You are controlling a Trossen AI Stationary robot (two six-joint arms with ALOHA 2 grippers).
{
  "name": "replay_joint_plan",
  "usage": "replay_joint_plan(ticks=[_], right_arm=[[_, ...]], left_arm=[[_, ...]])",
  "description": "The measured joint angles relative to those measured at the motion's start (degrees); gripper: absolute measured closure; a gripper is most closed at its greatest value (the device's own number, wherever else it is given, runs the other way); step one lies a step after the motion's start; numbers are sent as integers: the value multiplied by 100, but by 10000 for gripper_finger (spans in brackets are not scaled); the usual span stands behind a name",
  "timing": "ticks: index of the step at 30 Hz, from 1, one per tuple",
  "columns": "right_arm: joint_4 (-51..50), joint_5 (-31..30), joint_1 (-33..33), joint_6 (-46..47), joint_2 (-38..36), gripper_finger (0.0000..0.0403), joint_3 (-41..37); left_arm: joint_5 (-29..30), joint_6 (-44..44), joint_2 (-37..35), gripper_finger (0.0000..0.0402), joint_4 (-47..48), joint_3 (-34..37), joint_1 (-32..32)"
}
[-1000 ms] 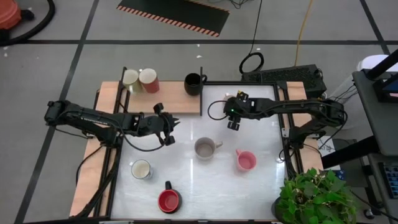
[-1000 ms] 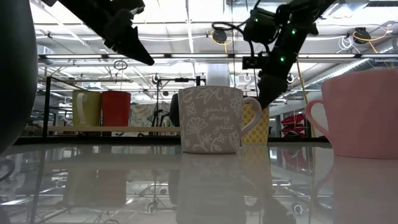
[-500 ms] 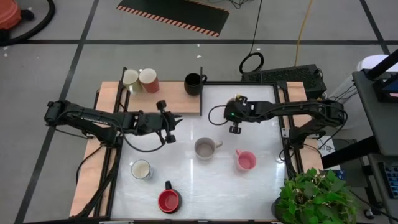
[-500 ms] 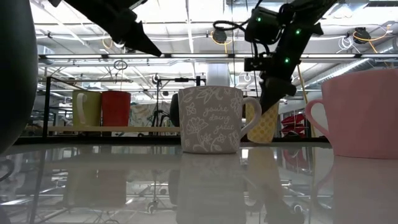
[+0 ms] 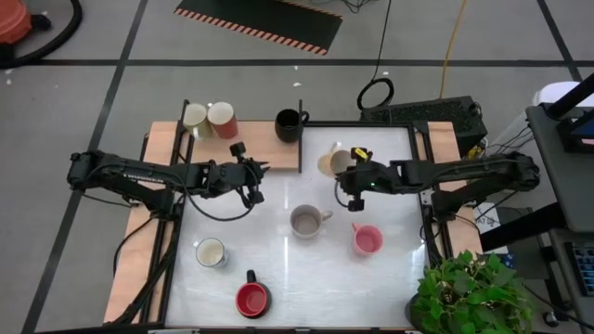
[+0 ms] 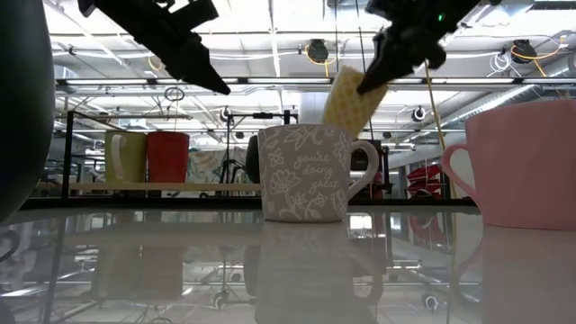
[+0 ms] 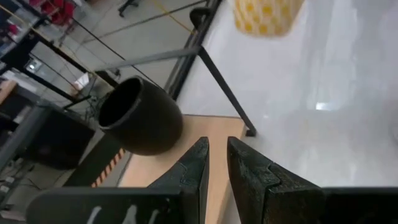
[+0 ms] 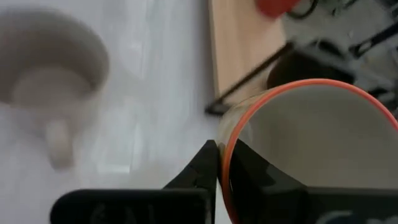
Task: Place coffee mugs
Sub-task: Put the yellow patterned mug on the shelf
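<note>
A yellow checked mug (image 5: pixel 333 160) with an orange rim hangs tilted above the white table (image 5: pixel 278 269), held by my right gripper (image 5: pixel 345 172), which is shut on it. In the low view this mug (image 6: pixel 347 101) hangs above the grey flowered mug (image 5: pixel 305 221), which stands on its base. A pink mug (image 5: pixel 367 239), a cream mug (image 5: pixel 211 252) and a red mug (image 5: pixel 251 299) also stand on the table. On the wooden board (image 5: pixel 255 148) stand a black mug (image 5: pixel 290 124), a tan mug (image 5: pixel 195 117) and a dark red mug (image 5: pixel 223 119). My left gripper (image 5: pixel 263 170) hovers near the board, all but shut, holding nothing. My right gripper pinches the yellow mug's orange rim (image 8: pixel 225 149), with one finger (image 8: pixel 249 168) inside the cup and the other finger (image 8: pixel 204 163) outside its wall. The fingers slant down from the table's right side. The mug hangs clear of the table, tipped over.
The board's dark metal frame (image 7: pixel 224 93) runs between the board and the table surface. A potted plant (image 5: pixel 464 292) stands at the near right corner. A large dark mug (image 6: pixel 18 108) fills the low view's left edge. Bare table lies between the grey mug and the board.
My right gripper has taken hold of the yellow mug, which stood on the table behind the grey mug. It has lifted the mug clear and carried it a little toward the left, tipping it. My left gripper's tips have swung toward the far edge.
</note>
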State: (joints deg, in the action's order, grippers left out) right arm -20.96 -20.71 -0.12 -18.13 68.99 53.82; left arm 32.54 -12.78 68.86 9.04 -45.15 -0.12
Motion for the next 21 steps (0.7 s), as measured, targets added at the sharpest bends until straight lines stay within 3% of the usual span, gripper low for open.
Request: replay_joint_plan(ticks=[4, 8, 13, 18, 21], right_arm=[[227, 265, 124, -13, -206, 389, 2], [637, 1410, 133, 88, -218, 389, 2], [1276, 2892, 186, 172, -106, 388, 2], [2182, 3932, 272, 518, 187, 388, 11], [2536, 4442, 287, 1005, 490, 388, 11]], left_arm=[[-198, 204, 25, 338, 44, 0, -133], [-733, 449, 71, 323, -163, 3, -267], [-915, 487, 62, 251, -622, -2, -535], [-897, 262, 62, 162, -1237, -2, -878], [-863, 105, 59, 130, -1653, -4, -986]])
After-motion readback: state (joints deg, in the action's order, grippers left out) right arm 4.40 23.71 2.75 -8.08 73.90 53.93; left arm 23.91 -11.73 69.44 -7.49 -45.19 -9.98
